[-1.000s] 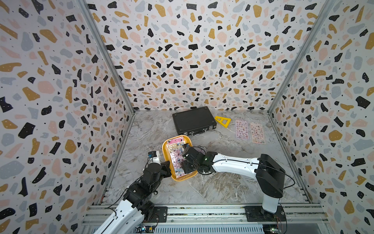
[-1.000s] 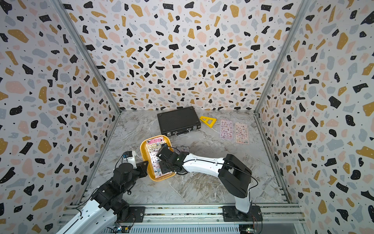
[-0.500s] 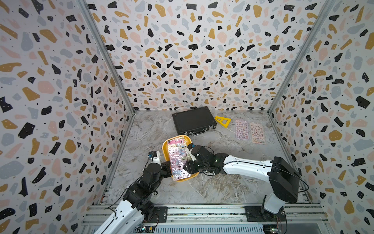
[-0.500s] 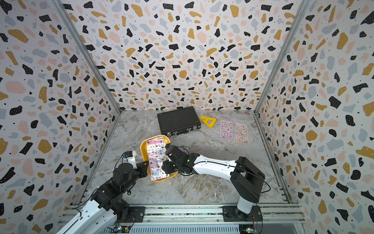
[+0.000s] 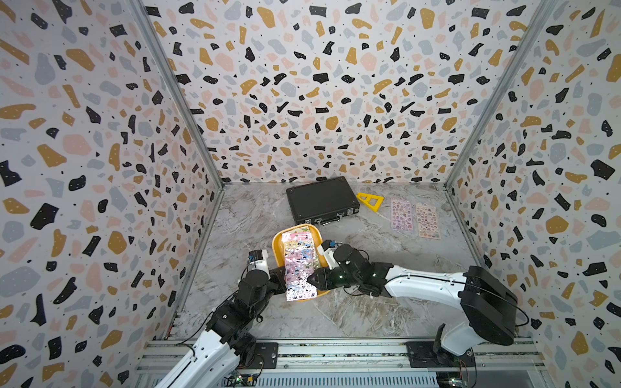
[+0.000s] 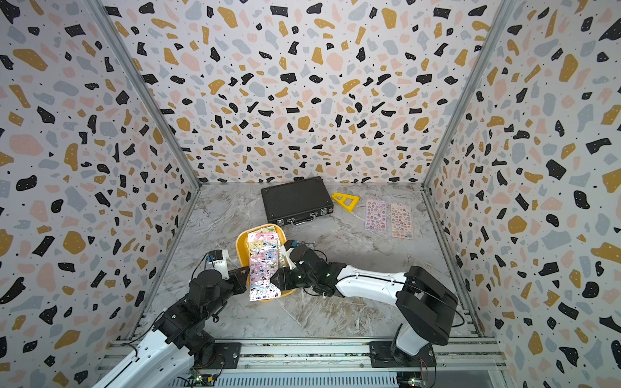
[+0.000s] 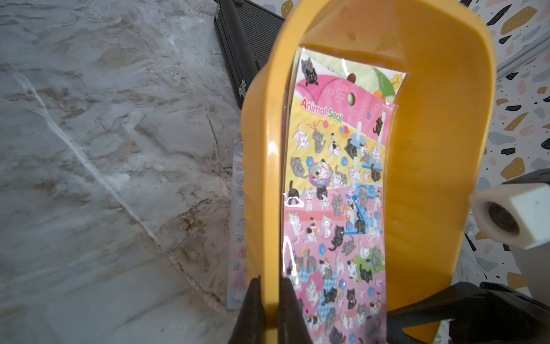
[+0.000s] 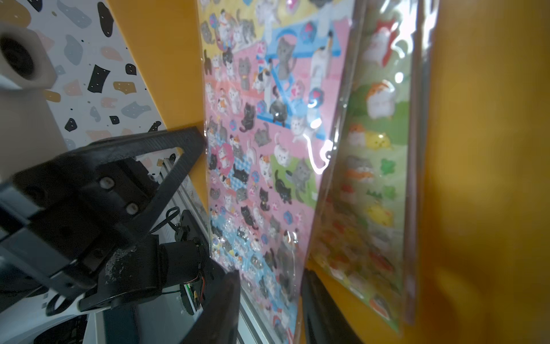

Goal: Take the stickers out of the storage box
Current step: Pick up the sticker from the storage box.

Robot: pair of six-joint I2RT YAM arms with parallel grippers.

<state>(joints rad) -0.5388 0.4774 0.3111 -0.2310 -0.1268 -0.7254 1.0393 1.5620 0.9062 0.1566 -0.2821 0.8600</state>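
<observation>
The yellow-orange storage box (image 5: 277, 242) (image 6: 240, 247) lies near the front left, with stickers stacked in it. My left gripper (image 5: 280, 279) (image 7: 269, 280) is shut on the box's left rim (image 7: 262, 178). The top pink cat sheet (image 5: 299, 265) (image 6: 263, 268) (image 7: 336, 208) juts out over the box's near rim, its near end raised. My right gripper (image 5: 311, 279) (image 6: 274, 279) (image 8: 269, 277) comes in from the right and is closing on that raised end, one finger on each side. A green sheet (image 8: 372, 178) lies beneath the pink one in the box (image 8: 491, 178).
A black briefcase (image 5: 321, 200) stands behind the box, with a yellow triangle ruler (image 5: 369, 201) next to it. Two sticker sheets (image 5: 401, 215) (image 5: 427, 221) lie flat at the back right. Another pale sheet (image 7: 238, 223) lies on the table beside the box's right rim.
The right jaws have narrowed around the pink sheet. The right arm has drawn back, and the sheet's near end has come out over the box's near rim. The left gripper stays on the rim.
</observation>
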